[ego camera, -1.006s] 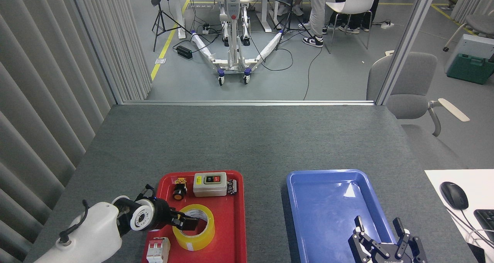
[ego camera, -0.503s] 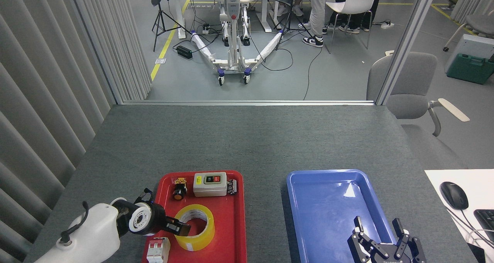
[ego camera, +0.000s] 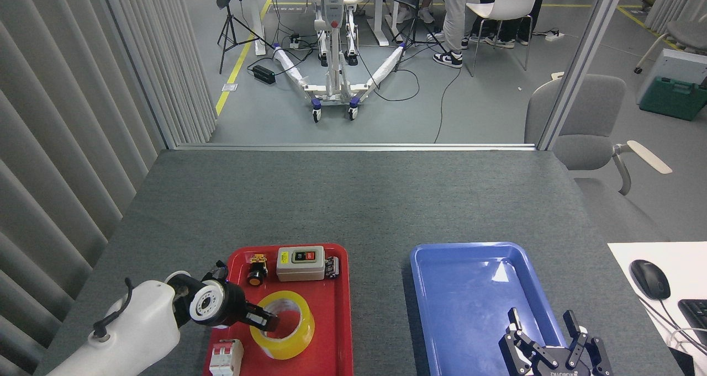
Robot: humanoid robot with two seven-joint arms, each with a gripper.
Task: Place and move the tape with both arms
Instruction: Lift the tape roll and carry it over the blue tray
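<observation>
The tape (ego camera: pixel 297 338), a wide yellow roll with a white core, sits in the near half of the red tray (ego camera: pixel 333 315), slightly tilted. My left gripper (ego camera: pixel 265 321) comes in from the lower left. It is shut on the roll's left wall, with one finger inside the core hole and the other outside it. My right gripper (ego camera: pixel 543 325) is open at the bottom right, over the near end of the blue tray (ego camera: pixel 469 287), with nothing between its fingers.
On the red tray, behind the tape, are a grey switch box (ego camera: pixel 300 263), a black and yellow push button (ego camera: pixel 256 274) and a small connector (ego camera: pixel 331 266). A white circuit breaker (ego camera: pixel 223 357) lies at its near left. A mouse (ego camera: pixel 649 279) sits at the right edge.
My left gripper drew back to the tape's left rim, then closed on it. Gripper and tape have shifted slightly right and away together. The right gripper has stayed put.
</observation>
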